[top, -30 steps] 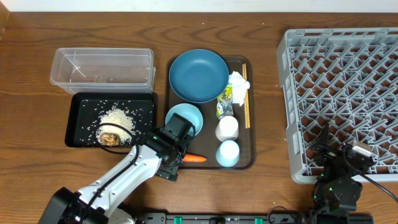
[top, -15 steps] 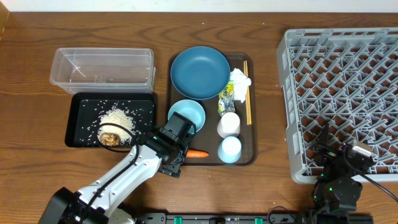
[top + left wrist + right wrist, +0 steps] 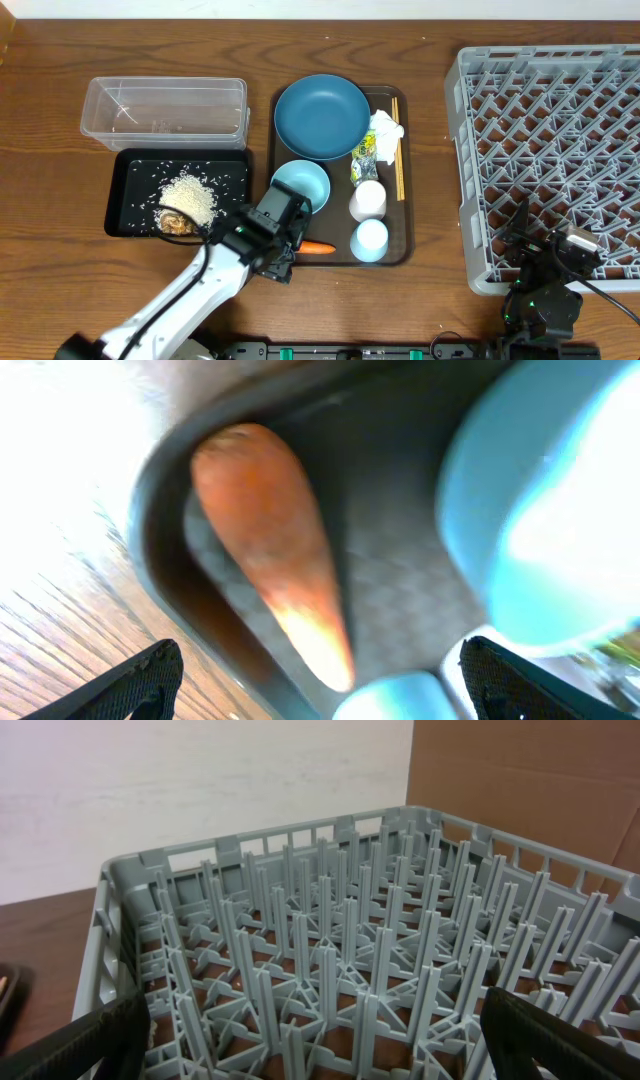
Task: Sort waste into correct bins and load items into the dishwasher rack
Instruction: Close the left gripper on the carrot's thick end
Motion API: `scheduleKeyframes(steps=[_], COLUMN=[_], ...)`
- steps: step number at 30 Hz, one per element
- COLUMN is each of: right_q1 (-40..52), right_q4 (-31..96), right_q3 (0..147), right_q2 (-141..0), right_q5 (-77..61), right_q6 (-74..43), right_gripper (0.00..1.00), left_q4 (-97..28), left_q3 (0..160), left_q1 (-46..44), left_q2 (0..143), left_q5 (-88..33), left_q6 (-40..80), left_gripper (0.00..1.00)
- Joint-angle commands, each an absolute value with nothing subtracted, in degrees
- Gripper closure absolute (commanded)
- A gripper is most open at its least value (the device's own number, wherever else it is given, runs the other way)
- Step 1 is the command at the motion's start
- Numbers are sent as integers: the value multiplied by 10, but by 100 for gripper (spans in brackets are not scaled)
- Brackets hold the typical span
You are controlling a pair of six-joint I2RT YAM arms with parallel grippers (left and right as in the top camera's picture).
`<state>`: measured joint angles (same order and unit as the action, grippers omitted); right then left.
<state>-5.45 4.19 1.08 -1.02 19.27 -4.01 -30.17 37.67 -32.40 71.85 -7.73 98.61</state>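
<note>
An orange carrot (image 3: 318,247) lies at the front-left corner of the brown serving tray (image 3: 404,215); it fills the left wrist view (image 3: 265,540). My left gripper (image 3: 288,255) is open just left of the carrot, its fingers (image 3: 320,665) spread either side of the tip and holding nothing. The light-blue bowl (image 3: 300,185), dark-blue plate (image 3: 322,117), two pale cups (image 3: 368,200), tissue (image 3: 384,128), wrapper (image 3: 364,150) and chopsticks (image 3: 397,150) are on that tray. Rice (image 3: 190,195) and a brown lump (image 3: 178,222) lie in the black tray (image 3: 125,210). My right gripper (image 3: 525,235) is open at the front-left corner of the grey rack (image 3: 555,120), with pegs ahead (image 3: 315,1030).
A clear plastic tub (image 3: 165,112) stands behind the black tray and looks empty. A cup (image 3: 400,695) and the bowl (image 3: 550,510) sit close to the carrot. The rack (image 3: 350,950) holds nothing. Bare wooden table lies between the serving tray and the rack.
The serving tray and everything on it shifted slightly right and away. The left wrist drew back a little left; its jaws stay open by the carrot. The right arm has not moved.
</note>
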Motion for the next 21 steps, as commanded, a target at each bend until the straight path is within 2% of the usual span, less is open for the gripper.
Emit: scheduleKeyframes(steps=[1, 11, 21], right_q1=[-56, -56, -56], right_q4=[50, 50, 50], right_q3=[14, 14, 14], right_q2=[-9, -9, -9], right_q5=[190, 190, 190], right_q6=[-38, -38, -38], right_gripper=[1, 1, 1], left_q4=[-305, -304, -269], left_q3=[375, 375, 375], left_q1=[-322, -322, -322], left_q2=[706, 801, 804], left_q5=[-39, -69, -70], left_q6=[976, 994, 995], left_gripper=[10, 10, 10])
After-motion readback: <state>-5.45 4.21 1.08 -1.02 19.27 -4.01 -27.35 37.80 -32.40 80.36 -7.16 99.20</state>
